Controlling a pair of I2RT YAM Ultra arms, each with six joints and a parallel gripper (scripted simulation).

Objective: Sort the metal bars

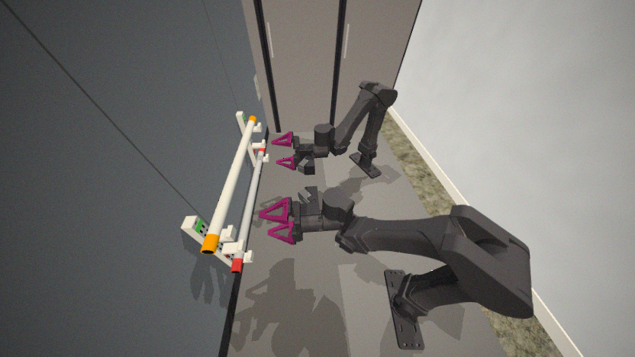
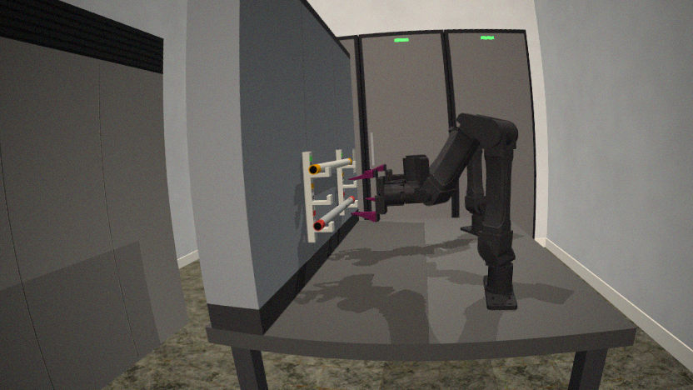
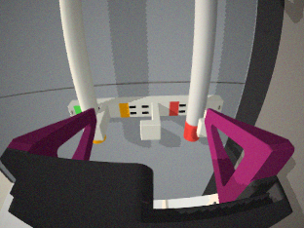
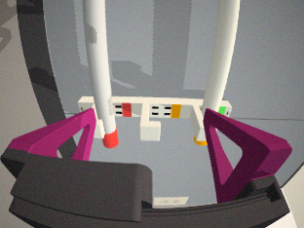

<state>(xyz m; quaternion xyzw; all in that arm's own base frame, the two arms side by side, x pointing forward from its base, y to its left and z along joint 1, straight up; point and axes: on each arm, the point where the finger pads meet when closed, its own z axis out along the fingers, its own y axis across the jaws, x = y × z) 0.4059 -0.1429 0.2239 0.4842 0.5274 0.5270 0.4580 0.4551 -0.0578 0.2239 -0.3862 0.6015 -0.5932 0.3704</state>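
Orange-ended bar (image 1: 232, 179) (image 2: 333, 164) (image 3: 78, 54) (image 4: 225, 49): pale, straight, round; level across the top pair of arms, under green labels (image 1: 199, 226) (image 2: 310, 158) (image 3: 77, 110) (image 4: 222, 110).
Red-ended bar (image 1: 252, 199) (image 2: 335, 212) (image 3: 204, 54) (image 4: 97, 54): pale, slim; level across the bottom pair, by red labels (image 1: 227, 255) (image 2: 314, 213) (image 3: 173, 108) (image 4: 127, 109); its far end, small in the exterior view, seems seated too.
Wall rack (image 1: 190, 222) (image 2: 306, 193) (image 3: 113, 108) (image 4: 137, 108): white, two uprights, hooked arms; the middle pair has orange labels (image 2: 311, 186) (image 3: 124, 110) (image 4: 175, 111).

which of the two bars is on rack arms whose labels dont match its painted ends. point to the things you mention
The orange-ended bar (image 1: 231, 181) (image 2: 333, 164): it lies on the top, green-labeled pair; the red-ended bar (image 1: 251, 199) (image 2: 335, 212) matches its labels.
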